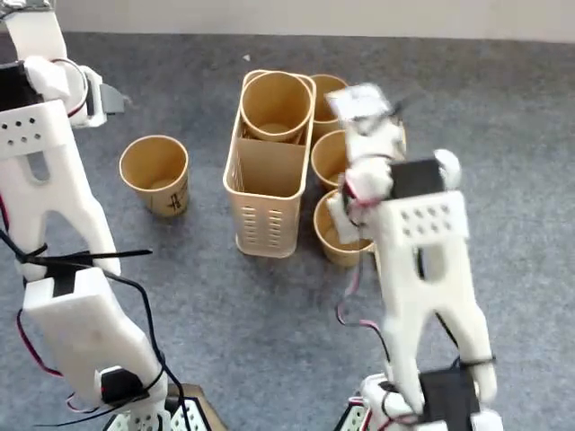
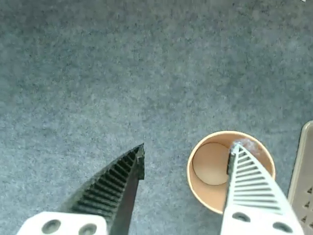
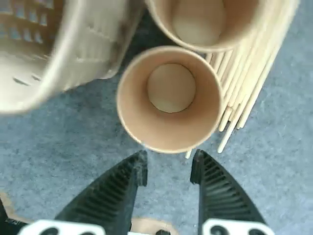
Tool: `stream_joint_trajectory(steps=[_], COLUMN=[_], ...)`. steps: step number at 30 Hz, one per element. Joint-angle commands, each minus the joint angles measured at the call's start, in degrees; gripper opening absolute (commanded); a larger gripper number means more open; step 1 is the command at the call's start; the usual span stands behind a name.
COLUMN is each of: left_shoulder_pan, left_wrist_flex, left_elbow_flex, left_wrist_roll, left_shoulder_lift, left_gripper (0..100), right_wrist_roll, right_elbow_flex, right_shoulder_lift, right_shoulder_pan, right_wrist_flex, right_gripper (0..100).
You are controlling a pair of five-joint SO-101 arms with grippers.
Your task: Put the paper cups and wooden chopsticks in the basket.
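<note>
At the left, we saw the left gripper (image 2: pixel 188 147) spread wide with nothing in it, hanging above the grey carpet (image 2: pixel 98 73) with one finger crossing the rim of a lone paper cup (image 1: pixel 154 171) that stood apart from the basket (image 1: pixel 265 215). The basket held a second cup (image 1: pixel 276 106) in its far compartment. At the right, the right gripper (image 3: pixel 168 155) hung partly open and empty, just short of the nearest cup (image 3: pixel 171 98) beside the basket, with wooden chopsticks (image 3: pixel 244 83) lying against that cup's other side.
</note>
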Motion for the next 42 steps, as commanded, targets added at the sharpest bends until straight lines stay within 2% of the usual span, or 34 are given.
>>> stream_joint_trajectory(steps=[1,8,14,27,36,42], left_shoulder_pan=[-0.57,-0.84,-0.66,2.24,2.59,2.77], left_wrist_flex=[0.0,0.0,0.0,-0.09,-10.2,-13.45], left_elbow_flex=[1.19,3.82,5.14,16.48,29.76,34.95], left_wrist_roll=[-1.67,-5.45,-5.63,-10.02,-10.02,-10.81], left_shoulder_lift=[-0.4,-0.4,-0.4,-0.31,-0.31,-0.31], left_gripper=[29,29,29,29,29,17], right_wrist_roll=[-0.62,1.41,3.25,3.52,3.52,3.52], right_elbow_flex=[-5.23,-5.32,-3.65,14.9,15.6,15.6], right_shoulder_lift=[7.87,14.73,14.81,14.81,14.81,14.81], right_shoulder_pan=[0.04,7.78,7.87,7.87,7.87,7.87], right_wrist_flex=[-0.22,-4.35,-5.32,-21.41,-21.49,-21.41], right_gripper=[16.3,16.3,16.3,16.3,16.3,15.0])
